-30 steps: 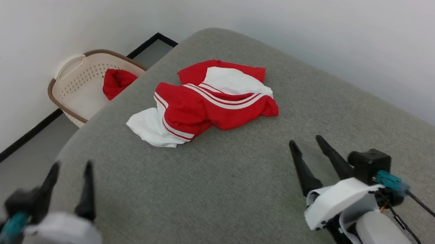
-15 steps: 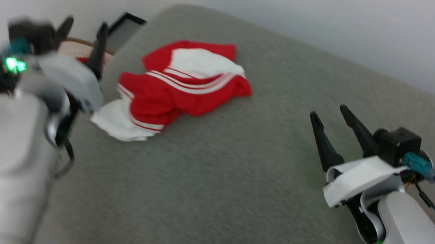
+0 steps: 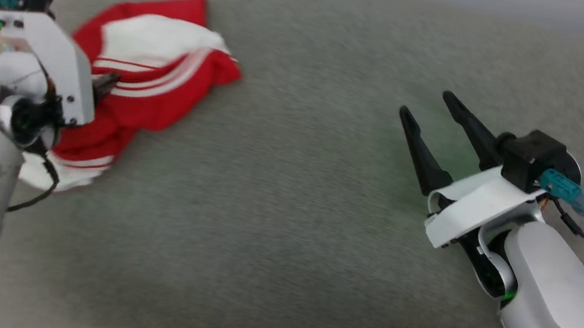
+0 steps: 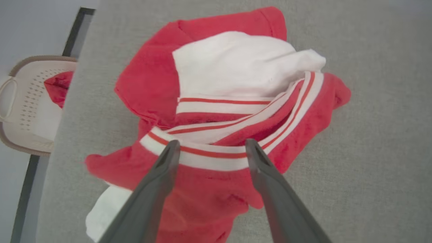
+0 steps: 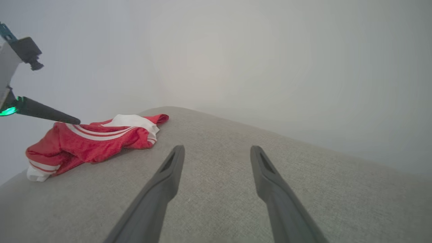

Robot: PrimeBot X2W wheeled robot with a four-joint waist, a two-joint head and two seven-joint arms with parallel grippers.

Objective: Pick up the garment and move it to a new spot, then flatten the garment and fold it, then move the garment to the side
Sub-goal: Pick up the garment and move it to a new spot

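The garment (image 3: 159, 67), a red jersey with white sleeves and white-and-red striped trim, lies crumpled at the upper left of the grey cushioned surface (image 3: 295, 186). My left gripper (image 3: 104, 82) hovers over its near part, pointing down at it. In the left wrist view that gripper (image 4: 212, 143) is open, its two fingers spread above a striped band of the garment (image 4: 236, 77) without closing on the cloth. My right gripper (image 3: 426, 103) is open and bare over the cushion well to the right. From the right wrist, the gripper (image 5: 216, 148) looks toward the pale wall.
A beige perforated laundry basket (image 4: 23, 111) stands on the floor beyond the cushion's left edge, with a red cloth (image 4: 55, 89) in it. A pale wall rises behind the cushion. Bare grey cushion stretches between the garment and my right gripper.
The head camera has swung, shifting the whole scene left and up. My left arm has moved from the lower left and come over the garment. The garment lies as before.
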